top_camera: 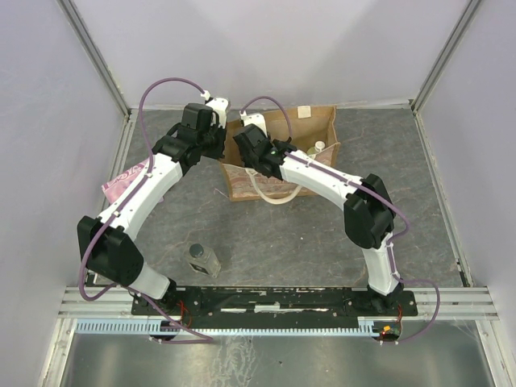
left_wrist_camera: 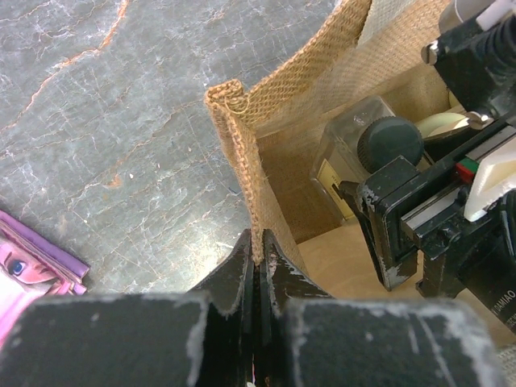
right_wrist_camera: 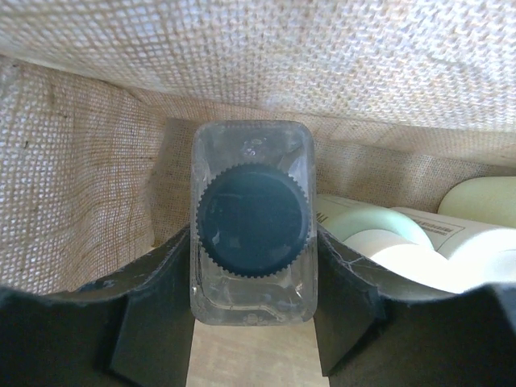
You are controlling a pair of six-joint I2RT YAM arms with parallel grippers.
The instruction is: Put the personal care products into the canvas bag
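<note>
Currently being let go: a clear bottle with black cap (right_wrist_camera: 251, 214) is between the fingers of the opening right gripper (right_wrist_camera: 251, 270), low inside the canvas bag (left_wrist_camera: 242, 153).
Left gripper (left_wrist_camera: 256, 251): pressed together on the bag's rim, so the soft wall is held up.
Handling: the bottle is judged light, stiff and smooth; a side grip below the cap is advised.
Remaining: a second clear bottle (top_camera: 203, 260) is on the table (top_camera: 322, 242); pale bottles (right_wrist_camera: 451, 234) are seen in the bag.
</note>
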